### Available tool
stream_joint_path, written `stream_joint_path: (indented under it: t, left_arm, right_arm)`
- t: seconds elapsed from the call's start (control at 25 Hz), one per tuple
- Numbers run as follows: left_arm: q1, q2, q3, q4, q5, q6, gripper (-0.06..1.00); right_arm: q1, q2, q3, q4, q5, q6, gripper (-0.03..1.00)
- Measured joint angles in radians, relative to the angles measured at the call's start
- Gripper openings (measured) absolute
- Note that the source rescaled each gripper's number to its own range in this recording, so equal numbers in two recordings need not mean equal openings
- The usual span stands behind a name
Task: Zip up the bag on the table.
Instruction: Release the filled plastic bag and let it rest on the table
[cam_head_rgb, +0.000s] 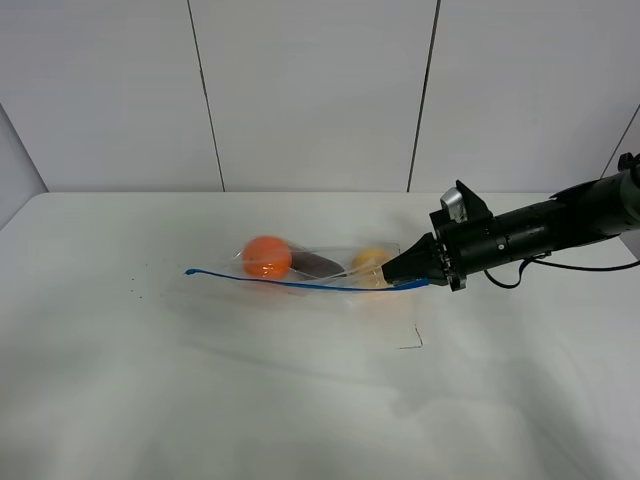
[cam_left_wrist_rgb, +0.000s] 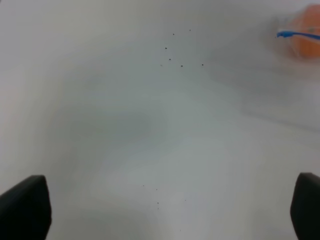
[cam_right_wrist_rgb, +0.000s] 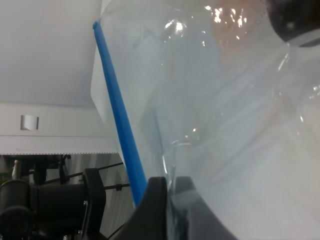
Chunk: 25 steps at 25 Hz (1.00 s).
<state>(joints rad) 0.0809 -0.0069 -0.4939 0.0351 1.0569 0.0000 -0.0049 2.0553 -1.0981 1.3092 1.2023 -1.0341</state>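
Exterior high view: we see the bag (cam_head_rgb: 310, 265) lying on the table (cam_head_rgb: 200, 380) slightly right of centre, its blue zipper strip (cam_head_rgb: 270, 281) along the near edge. The left gripper (cam_left_wrist_rgb: 165, 212) shows only in the left wrist view, where its two dark tips are cut off at the frame corners and stand wide apart above the bare table; a blurred orange item (cam_left_wrist_rgb: 307, 35) sits at that frame's edge. The right gripper (cam_head_rgb: 400, 272) meets the bag's right end. In the right wrist view we find its fingers pressed together on the plastic beside the strip, and the bag's contents are hard to make out.
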Motion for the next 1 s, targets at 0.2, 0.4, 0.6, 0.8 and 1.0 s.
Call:
stream_joint_path:
  t: [0.2,0.4,0.6,0.8,1.0]
  left_arm:
    - [0.000,0.000,0.000,0.000,0.000,0.000,1.00]
    - [0.000,0.000,0.000,0.000,0.000,0.000,1.00]
    - [0.000,0.000,0.000,0.000,0.000,0.000,1.00]
    - [0.000,0.000,0.000,0.000,0.000,0.000,1.00]
    - [0.000,0.000,0.000,0.000,0.000,0.000,1.00]
  right_arm:
    - [0.000,0.000,0.000,0.000,0.000,0.000,0.00]
    - [0.000,0.000,0.000,0.000,0.000,0.000,0.00]
    - [0.000,0.000,0.000,0.000,0.000,0.000,0.00]
    - [0.000,0.000,0.000,0.000,0.000,0.000,0.00]
    - [0.000,0.000,0.000,0.000,0.000,0.000,0.02]
